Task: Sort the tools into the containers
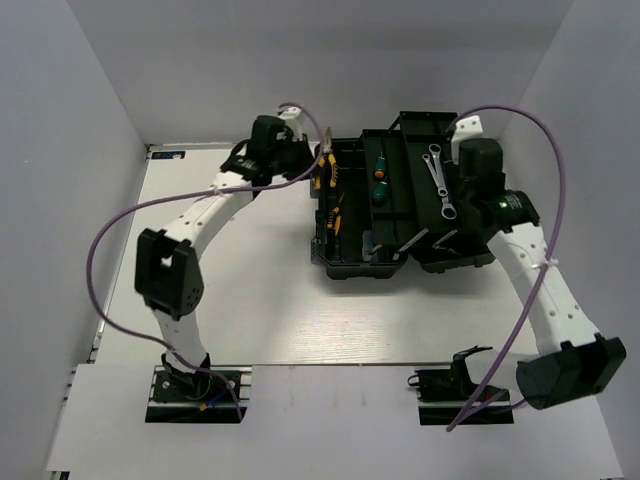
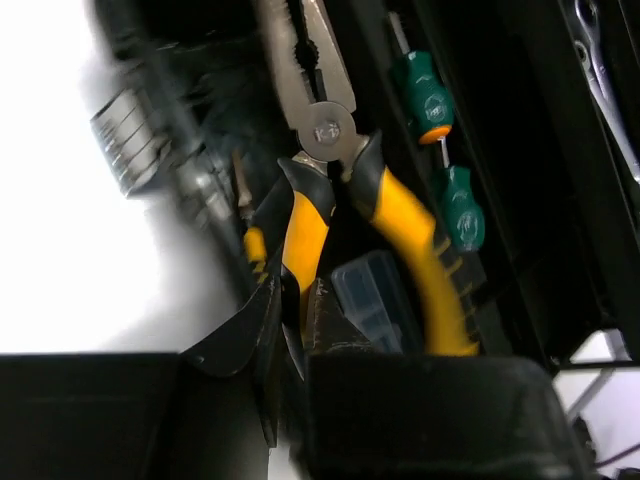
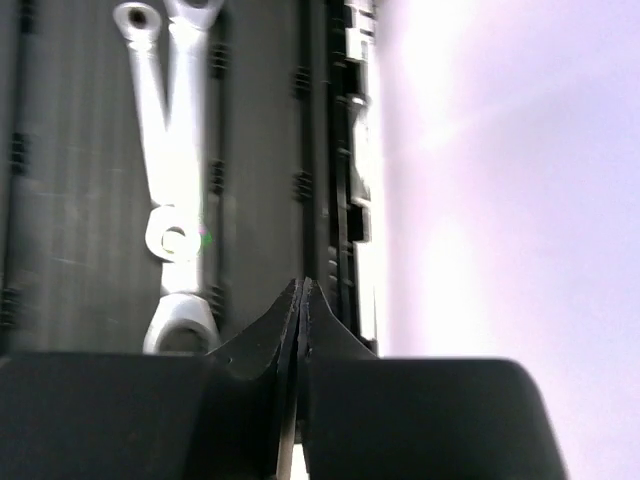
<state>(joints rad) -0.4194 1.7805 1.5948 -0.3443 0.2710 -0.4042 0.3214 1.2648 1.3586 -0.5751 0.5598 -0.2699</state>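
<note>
The black toolbox (image 1: 345, 262) stands open at centre right. My left gripper (image 1: 312, 168) is shut on one handle of the yellow-handled pliers (image 1: 323, 172) over the box's left compartment. In the left wrist view the fingers (image 2: 262, 318) pinch the left handle of the pliers (image 2: 410, 225). Two green screwdrivers (image 1: 379, 178) lie in the middle compartment and also show in the left wrist view (image 2: 425, 95). Two silver wrenches (image 1: 440, 182) lie in the right compartment. My right gripper (image 1: 466, 196) hangs shut and empty just right of the wrenches (image 3: 178, 150), its tips (image 3: 302, 300) over the tray floor.
A second yellow-and-black tool (image 1: 335, 216) lies in the box's left compartment. A small clear case (image 2: 368, 295) lies under the pliers. The box's right wall (image 3: 345, 150) is close beside my right gripper. White walls stand close on the left, right and far side.
</note>
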